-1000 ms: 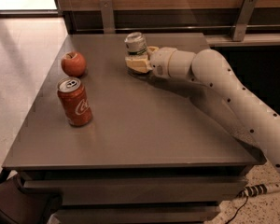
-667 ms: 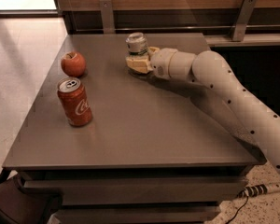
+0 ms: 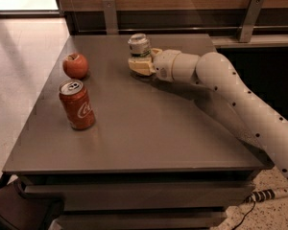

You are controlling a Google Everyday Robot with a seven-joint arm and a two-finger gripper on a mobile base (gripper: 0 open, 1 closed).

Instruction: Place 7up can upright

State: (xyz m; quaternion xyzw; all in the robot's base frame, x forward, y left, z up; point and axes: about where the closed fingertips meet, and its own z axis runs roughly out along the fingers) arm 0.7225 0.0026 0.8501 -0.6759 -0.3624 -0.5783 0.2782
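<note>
While jaws open at its base at table [image 3: 149, 128] rear, pale 7up can [image 3: 138, 44] stands upright.

Arm [image 3: 233, 90]: off-white, smooth, a thick rounded tube with a faint sheen. A row of small dark dots runs along its long section toward the near right. Wrist [image 3: 177, 66]: short pale cylinder collars split by thin dark seams. Gripper [image 3: 140, 65]: cream-yellow, duller than the arm, at the far middle of the table [image 3: 149, 138].

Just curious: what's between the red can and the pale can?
Only bare tabletop, in the camera view; the gripper is low against the 7up can.
</note>
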